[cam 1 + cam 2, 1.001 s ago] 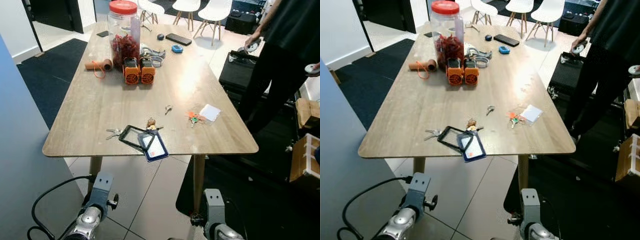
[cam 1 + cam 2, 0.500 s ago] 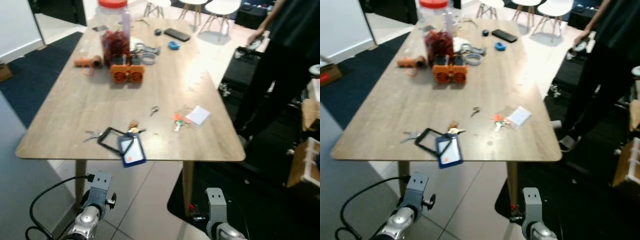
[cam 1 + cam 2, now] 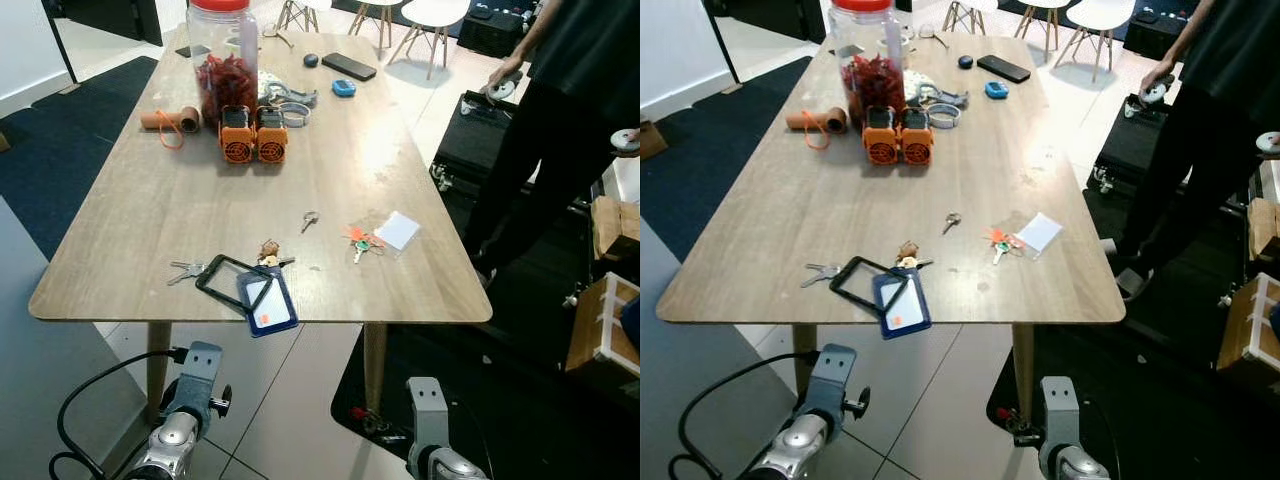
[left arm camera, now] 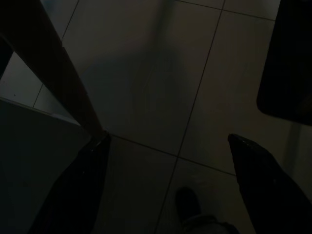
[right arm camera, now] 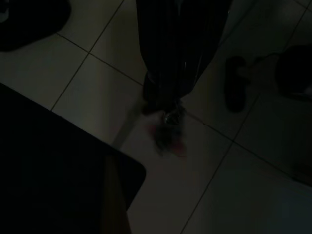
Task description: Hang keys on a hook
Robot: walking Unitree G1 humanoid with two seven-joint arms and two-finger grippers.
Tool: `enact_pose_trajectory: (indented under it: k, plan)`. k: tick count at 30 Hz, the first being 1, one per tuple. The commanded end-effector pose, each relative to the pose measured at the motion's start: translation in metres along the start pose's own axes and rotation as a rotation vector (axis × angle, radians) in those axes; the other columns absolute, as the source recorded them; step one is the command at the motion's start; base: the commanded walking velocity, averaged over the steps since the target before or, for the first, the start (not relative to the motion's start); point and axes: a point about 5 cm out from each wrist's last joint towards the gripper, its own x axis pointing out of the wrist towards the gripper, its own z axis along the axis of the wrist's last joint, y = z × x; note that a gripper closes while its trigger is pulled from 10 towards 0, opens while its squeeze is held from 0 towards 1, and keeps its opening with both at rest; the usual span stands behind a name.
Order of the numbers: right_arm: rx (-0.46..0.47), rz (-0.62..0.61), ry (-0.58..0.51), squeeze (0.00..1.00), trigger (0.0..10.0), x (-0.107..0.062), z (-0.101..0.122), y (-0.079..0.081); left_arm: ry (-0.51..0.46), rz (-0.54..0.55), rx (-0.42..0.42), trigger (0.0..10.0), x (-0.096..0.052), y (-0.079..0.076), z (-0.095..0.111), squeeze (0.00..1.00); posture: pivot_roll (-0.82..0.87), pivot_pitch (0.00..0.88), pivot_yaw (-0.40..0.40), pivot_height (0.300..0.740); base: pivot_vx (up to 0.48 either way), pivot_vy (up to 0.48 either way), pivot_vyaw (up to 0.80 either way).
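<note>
On the wooden table [image 3: 180, 215], silver keys [image 3: 184, 269] beside a lanyard; left tool [image 4: 165, 195] spread, right tool's state unclear.

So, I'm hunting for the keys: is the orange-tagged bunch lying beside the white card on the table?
Yes, the orange-tagged keys lie on the table just left of the white card.

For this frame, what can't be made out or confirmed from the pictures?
- Right gripper: right wrist view too dark to tell whether its fingers are open, or what the small thing at their tips is.
- Jar: lid cut by the top edge, left eye view.
- Person: upper body cut by the top edge.
- Keys, key bunch: too small to count.
</note>
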Motion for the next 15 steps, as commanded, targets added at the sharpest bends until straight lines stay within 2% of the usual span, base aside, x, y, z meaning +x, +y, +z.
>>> enact_pose_trajectory:
  k: [1, 7, 10, 12, 15]
  plan:
    - [0.011, -0.011, 0.001, 0.00, 10.0, -0.0007, -0.0006, -0.0027, 0.007, -0.006, -0.008, 10.0, -0.0014, -0.0013, -0.0037, 0.00, 0.10, 0.018, -0.075, 0.740, 0.000, 0.000, 0.00]
    - [0.068, -0.050, -0.012, 0.00, 10.0, -0.0015, -0.0011, -0.0068, -0.002, -0.031, -0.012, 10.0, -0.0009, -0.0079, -0.0021, 0.00, 0.09, 0.024, -0.060, 0.740, 0.000, 0.000, 0.00]
    - [0.050, -0.052, -0.015, 0.00, 10.0, -0.0018, -0.0018, -0.0065, 0.000, -0.037, -0.007, 10.0, -0.0009, -0.0092, -0.0023, 0.00, 0.08, 0.024, -0.057, 0.740, 0.000, 0.000, 0.00]
    - [0.002, -0.051, -0.010, 0.00, 10.0, -0.0023, -0.0042, -0.0054, 0.002, -0.039, -0.003, 10.0, -0.0008, -0.0089, -0.0022, 0.00, 0.08, 0.026, -0.053, 0.740, 0.000, 0.000, 0.80]
    - [-0.001, -0.049, -0.001, 0.00, 10.0, -0.0029, -0.0078, -0.0044, 0.004, -0.042, 0.001, 10.0, -0.0008, -0.0081, -0.0025, 0.00, 0.08, 0.028, -0.048, 0.740, 0.000, 0.000, 0.80]
